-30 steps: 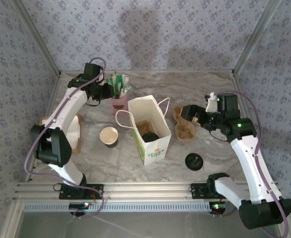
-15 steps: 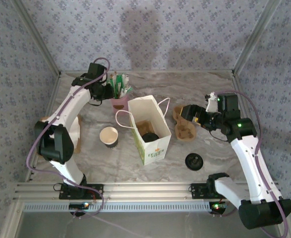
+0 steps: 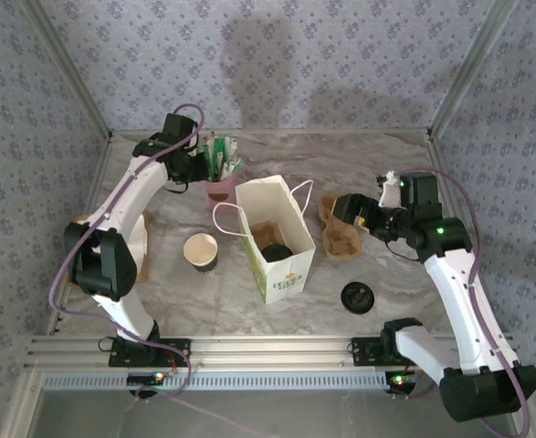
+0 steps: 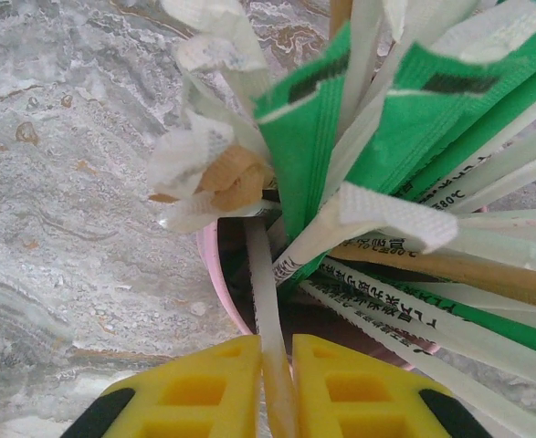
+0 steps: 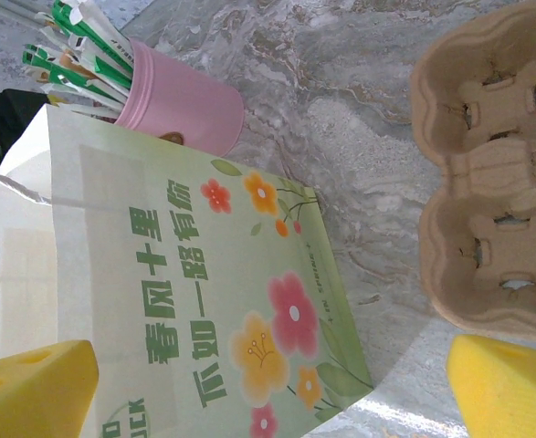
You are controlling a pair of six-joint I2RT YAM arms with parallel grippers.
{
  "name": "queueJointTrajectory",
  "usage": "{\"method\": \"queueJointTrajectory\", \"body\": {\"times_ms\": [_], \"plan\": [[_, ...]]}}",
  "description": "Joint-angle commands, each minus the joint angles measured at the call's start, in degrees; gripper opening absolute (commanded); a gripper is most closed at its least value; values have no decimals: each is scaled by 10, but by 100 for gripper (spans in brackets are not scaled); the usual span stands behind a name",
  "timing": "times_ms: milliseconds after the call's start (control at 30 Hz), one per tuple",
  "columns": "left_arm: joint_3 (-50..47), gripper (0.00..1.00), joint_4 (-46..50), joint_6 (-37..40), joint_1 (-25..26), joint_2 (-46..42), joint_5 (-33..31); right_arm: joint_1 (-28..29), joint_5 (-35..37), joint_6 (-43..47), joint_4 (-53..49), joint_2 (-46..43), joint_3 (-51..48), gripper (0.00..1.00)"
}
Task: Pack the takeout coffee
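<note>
Bag (image 3: 284, 274) around takeout coffee (image 3: 275, 252), beside carrier (image 3: 342, 243)

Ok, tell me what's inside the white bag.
Inside the white bag sit a brown cardboard insert and a round black lid. What stands under that lid is hidden by it and the bag walls.

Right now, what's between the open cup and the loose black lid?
The white paper bag stands between the open cup and the loose black lid, seen from the top view.
</note>
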State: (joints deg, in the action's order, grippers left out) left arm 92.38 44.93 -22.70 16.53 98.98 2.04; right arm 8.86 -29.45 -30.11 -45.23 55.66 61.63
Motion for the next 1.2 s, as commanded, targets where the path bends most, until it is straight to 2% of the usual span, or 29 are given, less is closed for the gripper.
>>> {"method": "queueJointTrajectory", "body": {"times_ms": [0,400,1167], "plan": [[24,16,15,13,4,-2,-5,-4,-13,11,1,-8,-5,100],[38,15,49,20,5,-31,-8,-6,-15,9,0,-13,-5,100],[105,16,177,42,5,-135,-5,-5,-14,-12,10,-20,8,100]]}}
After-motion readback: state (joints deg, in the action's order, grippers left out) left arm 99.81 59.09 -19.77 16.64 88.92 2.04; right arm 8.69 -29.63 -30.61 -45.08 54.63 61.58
